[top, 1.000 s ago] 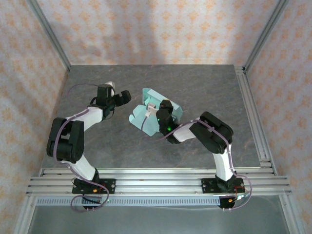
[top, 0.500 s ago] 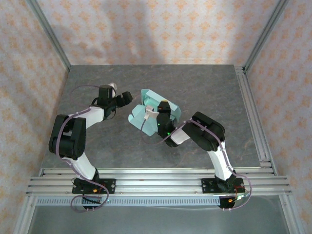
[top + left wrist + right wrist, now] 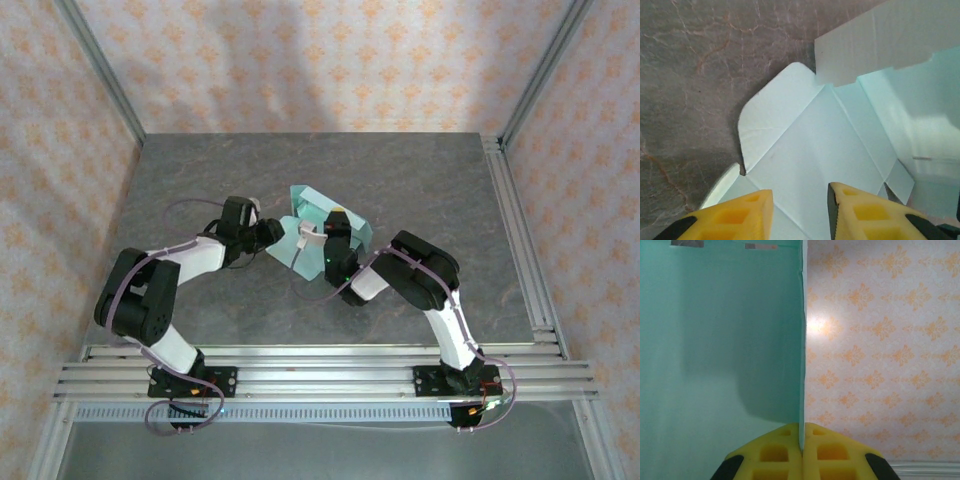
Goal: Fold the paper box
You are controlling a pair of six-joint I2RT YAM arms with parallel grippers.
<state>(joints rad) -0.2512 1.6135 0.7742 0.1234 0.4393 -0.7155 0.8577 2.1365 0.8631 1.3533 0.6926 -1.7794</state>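
– Right gripper [image 3: 802, 432] pinches shut on an upright box [image 3: 306, 197] panel, mid table [image 3: 200, 170].
– Left gripper [image 3: 800, 200]?
– Jaws apart, low over a rounded flap [image 3: 767, 117]; contact unclear. Mid-fold, I judge. Next: push that flap inward on its crease while right holds.

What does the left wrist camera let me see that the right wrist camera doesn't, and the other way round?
Left wrist view: the grey table, the paper box spread open with crease lines and a rounded tab, and the left gripper over it, fingers apart. Right wrist view: the right gripper pinched shut on a panel of the box seen edge-on, with patterned wallpaper behind. Shared: the pale mint card, with a yellow gripper at the bottom edge.
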